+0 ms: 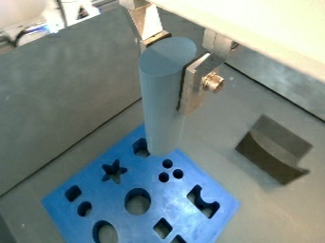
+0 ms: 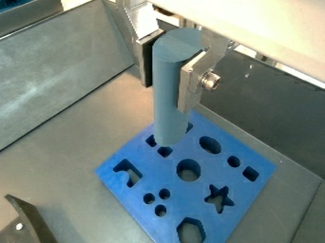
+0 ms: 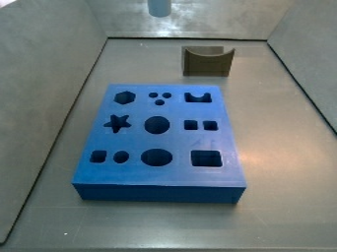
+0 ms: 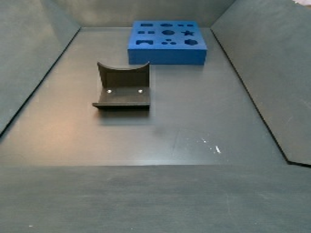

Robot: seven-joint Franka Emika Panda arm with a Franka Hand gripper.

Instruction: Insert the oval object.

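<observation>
My gripper is shut on a tall grey-blue oval peg and holds it upright, with a silver finger on each side. Both wrist views show this; in a wrist view the gripper grips the peg near its top. The blue board with several shaped holes lies below, and the peg's lower end hangs over its corner. In a side view only the peg's tip shows at the top edge, well above and behind the board. An oval hole is in the board's front row.
The dark fixture stands on the grey floor behind the board, and also shows in a side view and a wrist view. The board lies away from the far wall. Sloped grey walls surround the floor.
</observation>
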